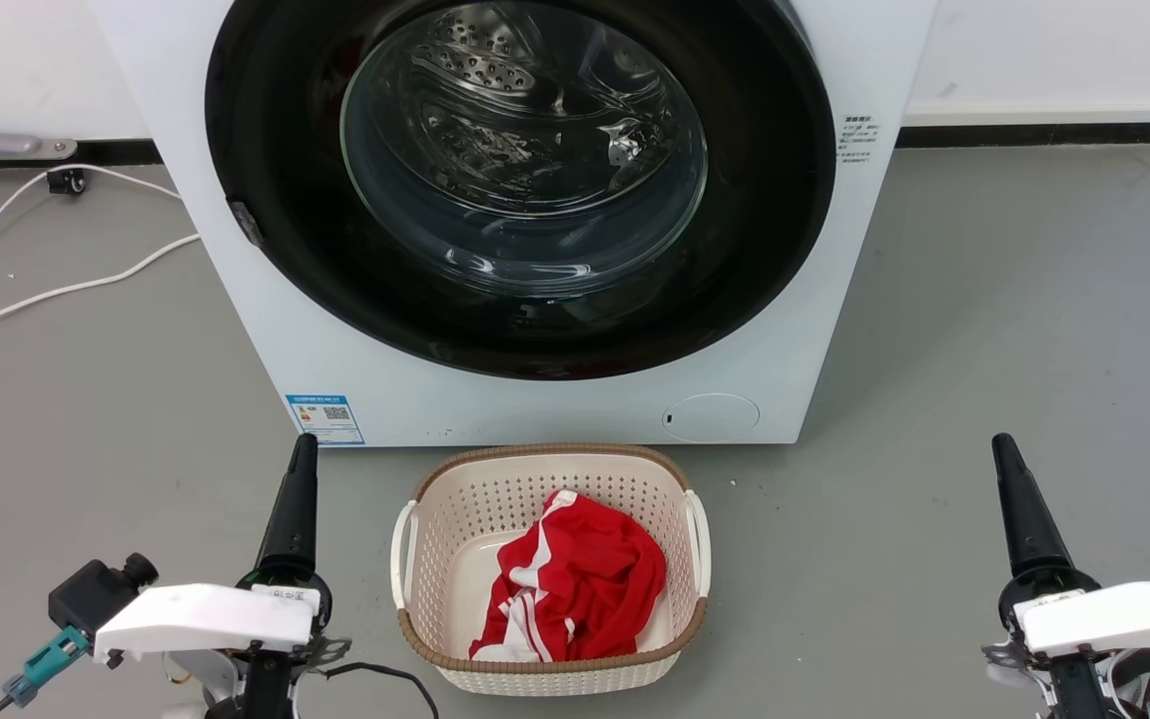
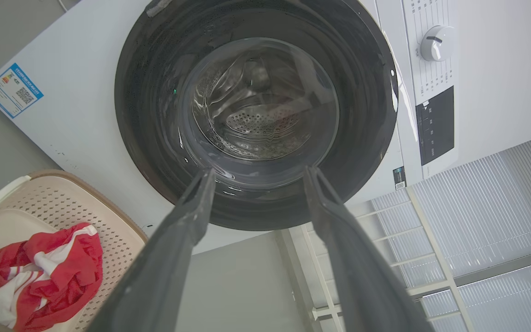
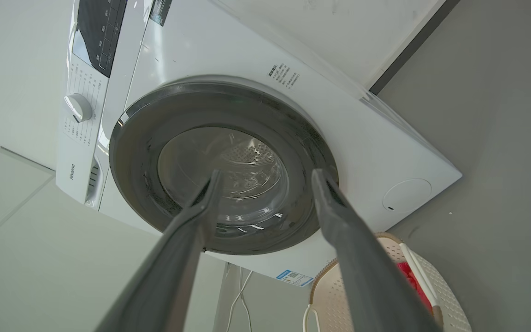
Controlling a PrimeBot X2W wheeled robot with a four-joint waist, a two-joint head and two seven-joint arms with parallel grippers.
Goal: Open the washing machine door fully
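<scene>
The robot's left gripper point(image 1: 303, 449) and right gripper point(image 1: 1002, 447) rest low at either side of a cream laundry basket point(image 1: 550, 454), their dark fingers pointing toward the washing machine point(image 1: 266, 330) and stopping short of its white front. In each wrist view the two fingers stand wide apart with nothing between them, framing the round window. The pale forearms lie level at the lower corners of the head view.

The washing machine door point(image 1: 520, 190), glossy black around a bulging clear bowl, sits shut and flush against the front of the machine, directly ahead of the robot and behind the basket. The perforated steel drum shows through the glass.

A blue sticker point(image 1: 325, 419) with a QR code marks the machine's lower left corner; its print is too small to read. A round cap point(image 1: 712, 417) sits low on the right. A block of small dark writing point(image 1: 857, 135) beside the door's upper right cannot be made out. In the right wrist view, a brand mark point(image 3: 72, 171) near the white dial point(image 3: 79, 107) appears to read "Hisense".

A red and white garment point(image 1: 575, 579) lies crumpled in the basket.
</scene>
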